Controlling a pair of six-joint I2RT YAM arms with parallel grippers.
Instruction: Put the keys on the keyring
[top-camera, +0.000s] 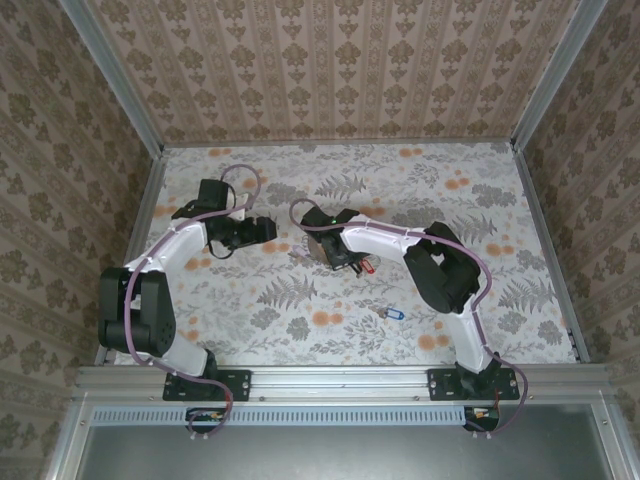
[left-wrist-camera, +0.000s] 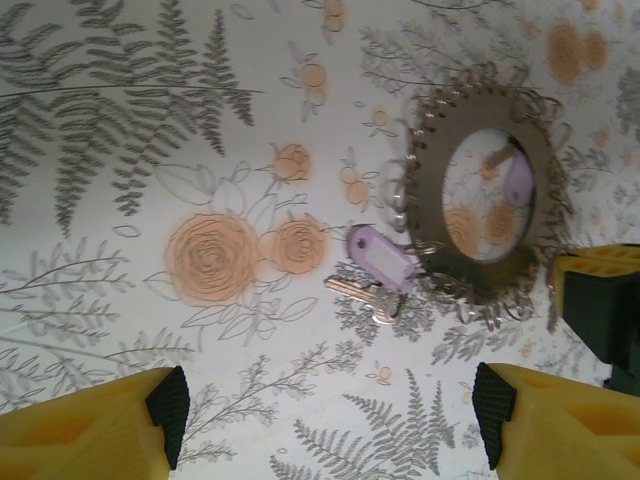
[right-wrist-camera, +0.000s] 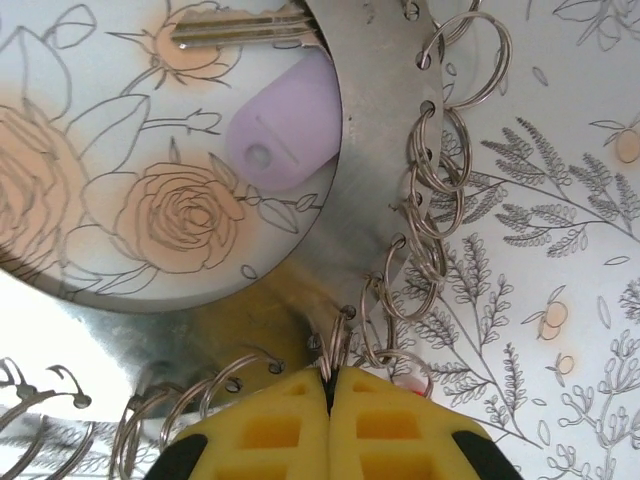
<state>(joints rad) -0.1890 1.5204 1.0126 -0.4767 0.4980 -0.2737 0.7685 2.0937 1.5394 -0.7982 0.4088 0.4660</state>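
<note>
Could easily lose the keyring (right-wrist-camera: 372, 150): pinched only at its thin rim by the right end effector (right-wrist-camera: 330, 385), shut tight at lower centre of frame, so prone to twisting or slipping. Might also snag the crowded wire loops (right-wrist-camera: 440, 170) or drag the lilac-tagged key (left-wrist-camera: 380, 258). Hovering with the left end effector (left-wrist-camera: 330, 410) wide open, empty. Looks flat, dull grey-brown, pierced round the edge. Sits upper right in the left wrist view, mid-surface (top-camera: 480, 200) from above. Leaves a blue key (top-camera: 393, 314) loose toward lower right.

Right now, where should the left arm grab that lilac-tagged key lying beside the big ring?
Probably the lilac tag, near its end away from the keyring, from straight above, jaws across its width: it lies flat and is bulkier than the thin metal key.
</note>
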